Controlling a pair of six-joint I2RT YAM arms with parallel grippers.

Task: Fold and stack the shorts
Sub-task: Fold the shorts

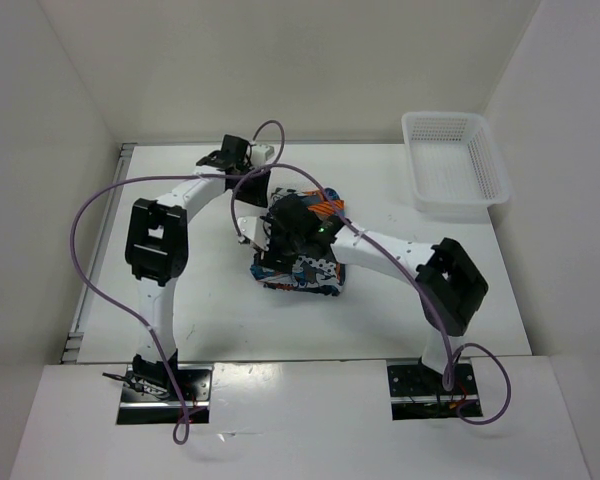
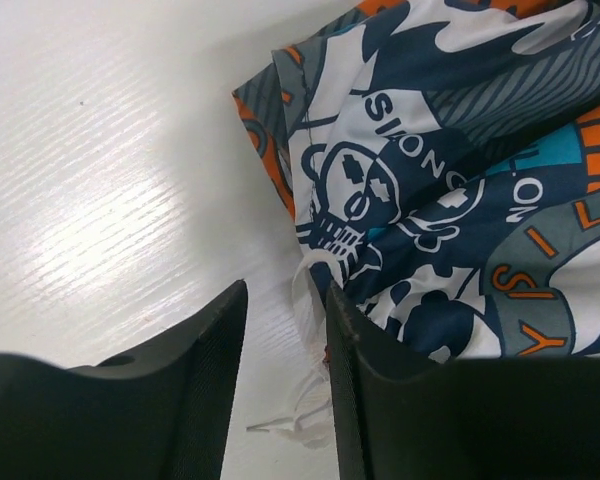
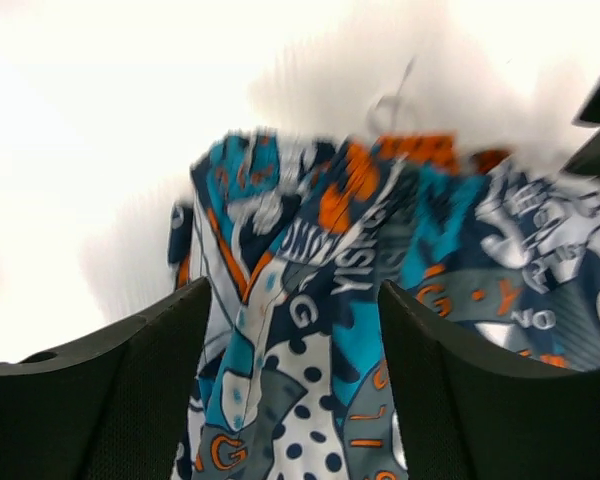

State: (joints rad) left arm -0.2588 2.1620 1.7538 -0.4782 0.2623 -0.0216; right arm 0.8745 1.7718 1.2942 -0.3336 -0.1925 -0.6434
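Both your arms are folded in over the middle of the table [image 1: 380, 170], two of them, meeting from either side above the one bundle of shorts [image 1: 305, 278]. Your left arm climbs from its base, elbows out toward the far left corner, then doubles back so its wrist points down at the left edge of the cloth. Your right arm reaches in low and slantwise from the right, its forearm lying across the top of the bundle. Look at your left hand [image 2: 283, 290]: two dark fingers apart with a narrow gap, nothing clamped, a thin white cord [image 2: 305, 300] trailing through that gap, and the right finger set against the printed hem while the left one hangs over bare table. Your right hand [image 3: 295, 288] has its fingers spread wide, with bunched teal, orange and white cloth showing in the gap; the view is blurred, so whether the fingers touch the fabric you can't tell. The shorts lie rumpled on the table at centre. One white mesh basket [image 1: 455, 160] sits well apart at the far right corner.
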